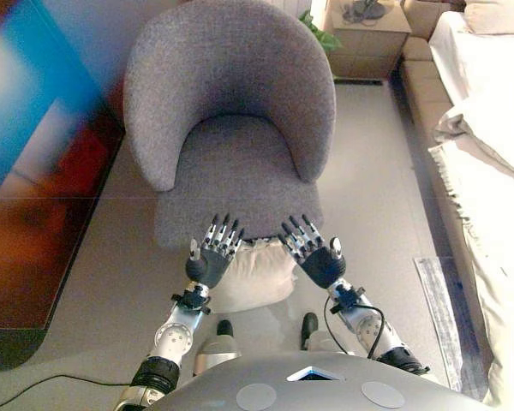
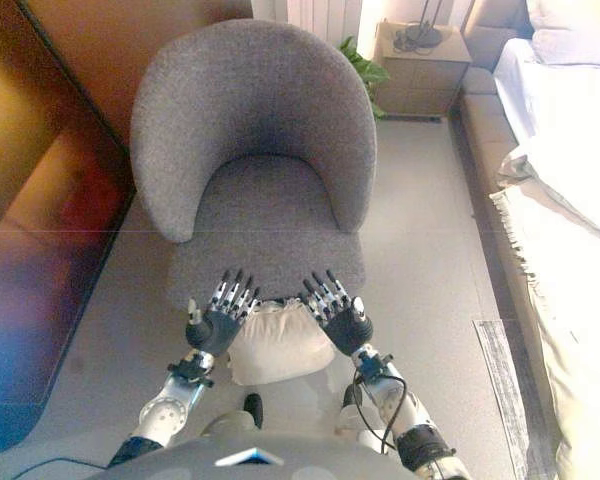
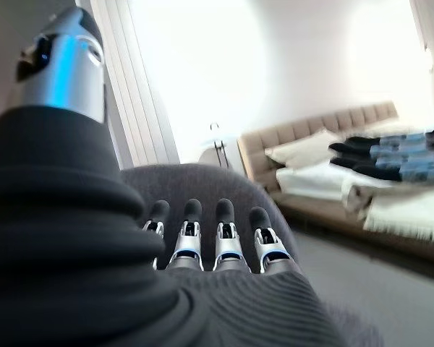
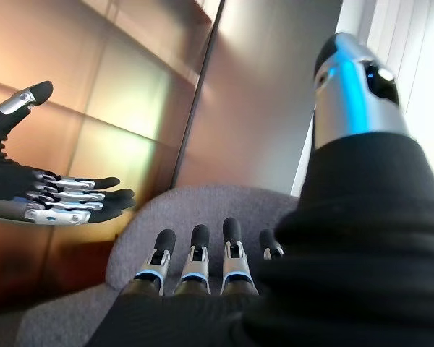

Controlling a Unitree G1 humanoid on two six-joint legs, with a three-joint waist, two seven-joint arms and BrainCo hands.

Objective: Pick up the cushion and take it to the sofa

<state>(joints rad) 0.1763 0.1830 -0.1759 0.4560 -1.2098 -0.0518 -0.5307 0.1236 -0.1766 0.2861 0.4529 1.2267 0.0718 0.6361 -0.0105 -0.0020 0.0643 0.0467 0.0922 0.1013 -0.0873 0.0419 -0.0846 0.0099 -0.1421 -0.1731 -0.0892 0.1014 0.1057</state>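
We saw the cushion [image 2: 276, 342] lying ungrasped on the floor [image 2: 420, 240] (below the armchair [image 2: 250, 150]); left hand [image 2: 216, 318] and right hand [image 2: 337, 312] hovered, fingers straight.

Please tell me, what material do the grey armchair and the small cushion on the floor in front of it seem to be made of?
The armchair looks upholstered in a grey woven fabric: its surface is matte and finely speckled, with no shine. The cushion seems to be a soft cream cloth, probably stuffed, since it sags and shows gentle folds on the floor. Both hands, left hand and right hand, hover open above it, not touching.
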